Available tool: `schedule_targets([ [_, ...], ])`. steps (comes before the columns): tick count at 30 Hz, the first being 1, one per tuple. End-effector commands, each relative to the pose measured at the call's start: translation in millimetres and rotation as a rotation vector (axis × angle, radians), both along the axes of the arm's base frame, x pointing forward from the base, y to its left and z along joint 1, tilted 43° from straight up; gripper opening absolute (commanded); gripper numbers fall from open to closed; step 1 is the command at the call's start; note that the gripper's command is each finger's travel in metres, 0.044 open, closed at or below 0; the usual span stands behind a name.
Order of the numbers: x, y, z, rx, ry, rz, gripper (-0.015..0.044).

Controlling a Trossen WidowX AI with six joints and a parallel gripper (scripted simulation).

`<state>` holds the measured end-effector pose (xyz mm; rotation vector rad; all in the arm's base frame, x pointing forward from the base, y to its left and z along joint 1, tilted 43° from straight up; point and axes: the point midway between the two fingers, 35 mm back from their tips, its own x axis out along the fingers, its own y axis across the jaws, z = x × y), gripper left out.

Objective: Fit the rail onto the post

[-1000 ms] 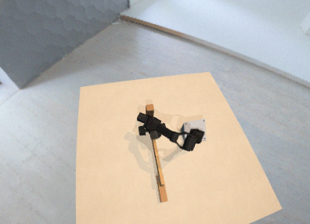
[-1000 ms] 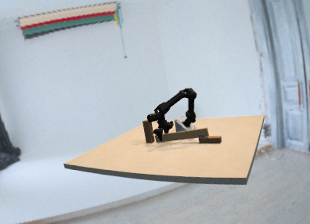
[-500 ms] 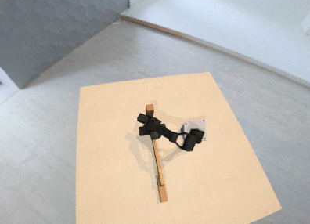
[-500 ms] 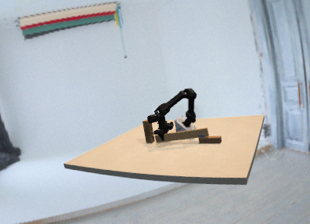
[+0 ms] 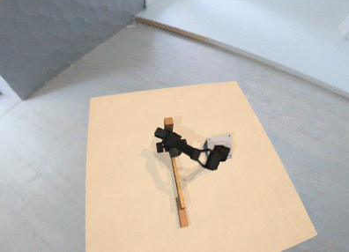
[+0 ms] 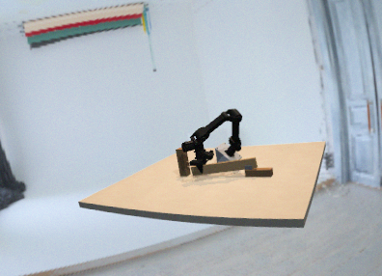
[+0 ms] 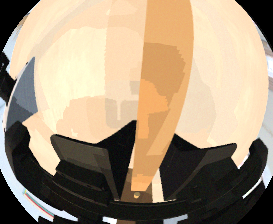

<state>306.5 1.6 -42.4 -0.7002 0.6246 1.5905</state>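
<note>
The long wooden rail (image 5: 177,179) (image 6: 224,166) (image 7: 164,75) slopes, its far end raised in the bracket (image 6: 249,167) on the low footboard block (image 5: 184,219) (image 6: 262,172), its near end low at the table. The wooden post (image 5: 168,122) (image 6: 182,162) (image 7: 128,192) stands upright just beyond the near end, with a small gap between them in the exterior view. One peg (image 7: 137,195) shows on the post in the wrist view; the other is hidden. My gripper (image 6: 199,168) (image 7: 145,125) points down and is shut on the rail close to its near end, one finger on each side.
The arm's base plate (image 5: 219,144) (image 6: 227,152) stands on the table (image 5: 119,201) (image 6: 193,201) to one side of the rail. The arm reaches from it over the rail's near end, close to the post.
</note>
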Motion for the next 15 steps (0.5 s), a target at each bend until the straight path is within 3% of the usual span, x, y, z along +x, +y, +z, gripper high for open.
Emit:
schedule_targets([
  [1,-0.1,0.8,-0.9,0.005,0.002,-0.003,0.0000],
  [15,0.6,-3.5,3.6,0.004,0.002,-0.003,0.0000],
])
